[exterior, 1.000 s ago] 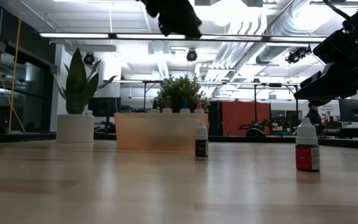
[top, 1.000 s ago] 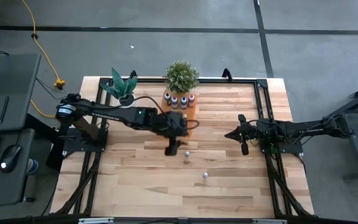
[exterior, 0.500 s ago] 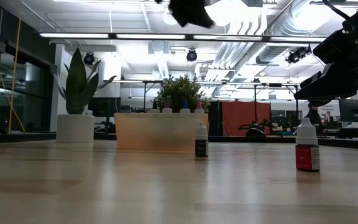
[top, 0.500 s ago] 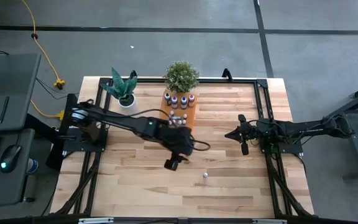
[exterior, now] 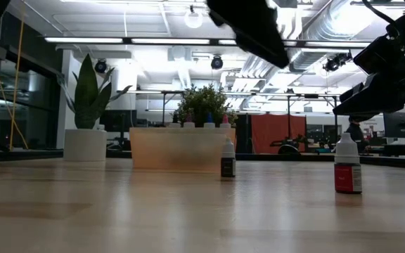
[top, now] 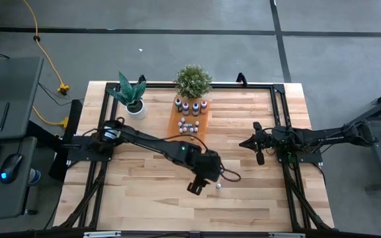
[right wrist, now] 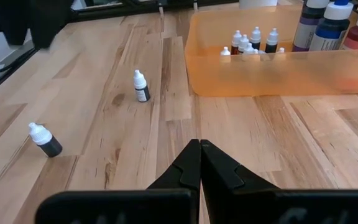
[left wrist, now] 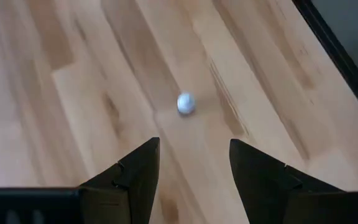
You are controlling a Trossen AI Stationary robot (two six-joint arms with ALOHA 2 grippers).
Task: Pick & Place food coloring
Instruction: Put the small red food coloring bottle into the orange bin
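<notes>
Two small food coloring bottles stand upright on their bases on the bare wood. One (top: 218, 186) (exterior: 347, 165) has a red body; the other (exterior: 228, 158) (right wrist: 140, 86) has a dark body and is hidden under the left arm in the high view. My left gripper (top: 196, 188) (left wrist: 194, 146) hovers open above the table, pointing down. The white cap of a bottle (left wrist: 185, 103) shows just beyond its fingertips. Several more bottles sit in the orange tray (top: 179, 121) (right wrist: 197, 68). My right gripper (top: 256, 149) (right wrist: 199, 149) waits shut near the table's right side.
Two potted plants (top: 129, 96) (top: 192, 80) stand at the far edge beside the tray. Larger bottles (top: 190, 104) fill the tray's far end. A black frame rail (left wrist: 347, 62) runs along the table edge. Bare wood lies toward the near edge.
My left arm has swung away from the orange tray toward the near edge and slightly right, ending close to the red bottle. The bottles have kept still.
</notes>
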